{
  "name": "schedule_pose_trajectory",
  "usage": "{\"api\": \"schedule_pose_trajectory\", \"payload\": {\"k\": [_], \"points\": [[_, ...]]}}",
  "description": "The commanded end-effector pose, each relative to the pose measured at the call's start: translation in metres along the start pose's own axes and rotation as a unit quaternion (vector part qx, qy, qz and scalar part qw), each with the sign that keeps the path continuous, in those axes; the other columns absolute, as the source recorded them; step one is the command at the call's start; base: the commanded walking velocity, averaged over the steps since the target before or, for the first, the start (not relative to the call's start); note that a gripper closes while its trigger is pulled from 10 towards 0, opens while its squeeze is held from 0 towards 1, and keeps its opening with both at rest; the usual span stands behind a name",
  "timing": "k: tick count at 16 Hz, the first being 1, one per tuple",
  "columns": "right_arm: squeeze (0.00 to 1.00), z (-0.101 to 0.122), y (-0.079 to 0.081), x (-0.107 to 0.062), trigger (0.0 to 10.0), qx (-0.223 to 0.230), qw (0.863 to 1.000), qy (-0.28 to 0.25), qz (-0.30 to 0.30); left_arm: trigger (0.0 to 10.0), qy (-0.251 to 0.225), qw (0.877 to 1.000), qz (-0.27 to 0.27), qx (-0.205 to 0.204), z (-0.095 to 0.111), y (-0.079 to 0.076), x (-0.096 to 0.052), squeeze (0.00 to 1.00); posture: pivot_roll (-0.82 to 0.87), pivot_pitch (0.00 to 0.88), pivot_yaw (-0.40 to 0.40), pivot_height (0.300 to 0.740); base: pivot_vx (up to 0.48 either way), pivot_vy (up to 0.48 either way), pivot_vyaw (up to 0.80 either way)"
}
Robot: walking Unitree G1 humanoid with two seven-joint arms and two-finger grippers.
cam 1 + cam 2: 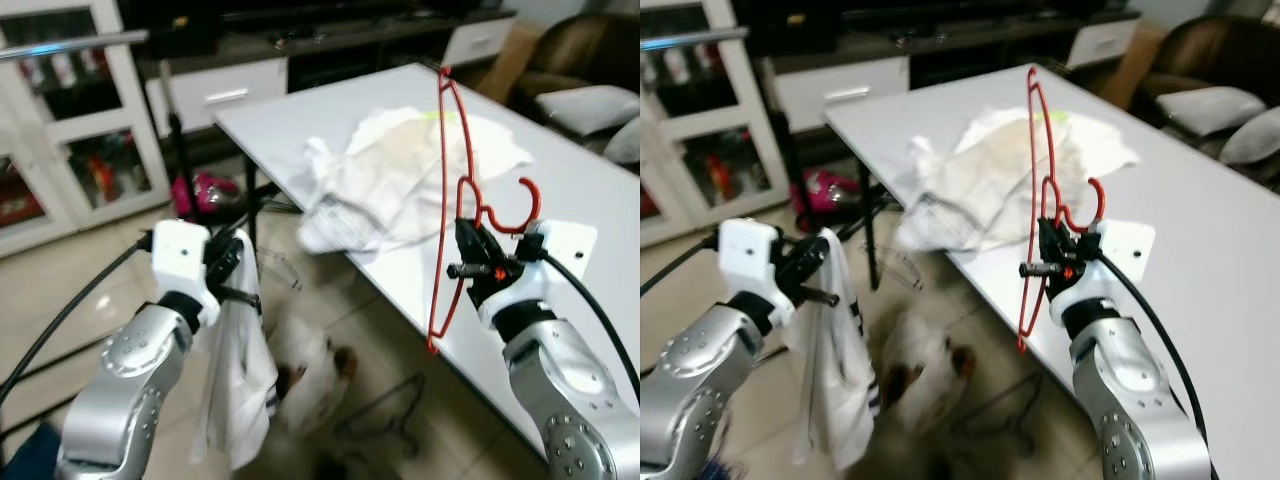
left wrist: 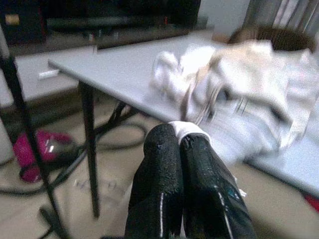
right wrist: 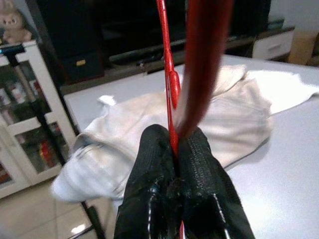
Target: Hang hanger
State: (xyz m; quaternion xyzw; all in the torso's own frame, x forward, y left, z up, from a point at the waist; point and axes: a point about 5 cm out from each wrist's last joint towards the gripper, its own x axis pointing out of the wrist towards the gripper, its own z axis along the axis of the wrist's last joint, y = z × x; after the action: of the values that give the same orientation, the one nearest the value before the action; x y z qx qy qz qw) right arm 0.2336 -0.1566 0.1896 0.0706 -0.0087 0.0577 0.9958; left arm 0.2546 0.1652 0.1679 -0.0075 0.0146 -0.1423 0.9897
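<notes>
Fingers (image 3: pixel 194 164) of the right gripper (image 1: pixel 478 252) pinch the red hanger (image 1: pixel 447 210), upright above the table (image 1: pixel 600 200) edge. Left gripper (image 1: pixel 228 262) clamped on white cloth (image 1: pixel 238 370), hanging over floor.

The hanger (image 1: pixel 447 200) is a thin red wire type with a curled hook. It is being held upright, tilted on end, near the worktop (image 1: pixel 590 190) edge. It is being clamped at its neck, just below the hook, by the right gripper (image 1: pixel 468 250), one shoulder raised high and the other hanging low.
</notes>
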Motion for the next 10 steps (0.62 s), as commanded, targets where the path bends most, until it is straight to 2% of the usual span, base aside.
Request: {"api": "schedule_pose_trajectory", "payload": {"k": [1,3,7,10], "points": [[0.0,0.003,-0.005,-0.003,10.0,-0.009,1.0,-0.003,-0.016,10.0,-0.025,0.999,-0.032,-0.004,0.01,-0.009,0.003,0.0,-0.08,0.0,-0.031,0.74,0.0,0.0,-0.8],[0.0,0.004,-0.006,-0.003,10.0,-0.014,1.0,-0.004,-0.018,10.0,-0.005,0.999,-0.043,0.014,0.005,-0.01,0.001,0.0,-0.07,0.0,-0.029,0.74,0.0,0.0,-0.8],[0.0,-0.001,-0.005,-0.006,10.0,-0.011,1.0,0.013,-0.024,10.0,0.012,0.999,-0.046,0.019,-0.003,-0.011,-0.005,0.0,-0.07,0.0,-0.044,0.74,0.0,0.0,-0.8],[0.0,-0.004,-0.004,0.0,10.0,-0.02,0.999,0.023,-0.021,10.0,0.012,0.998,-0.061,0.014,-0.004,-0.014,-0.005,0.0,-0.07,0.0,-0.049,0.74,0.0,0.0,-0.8]]}}
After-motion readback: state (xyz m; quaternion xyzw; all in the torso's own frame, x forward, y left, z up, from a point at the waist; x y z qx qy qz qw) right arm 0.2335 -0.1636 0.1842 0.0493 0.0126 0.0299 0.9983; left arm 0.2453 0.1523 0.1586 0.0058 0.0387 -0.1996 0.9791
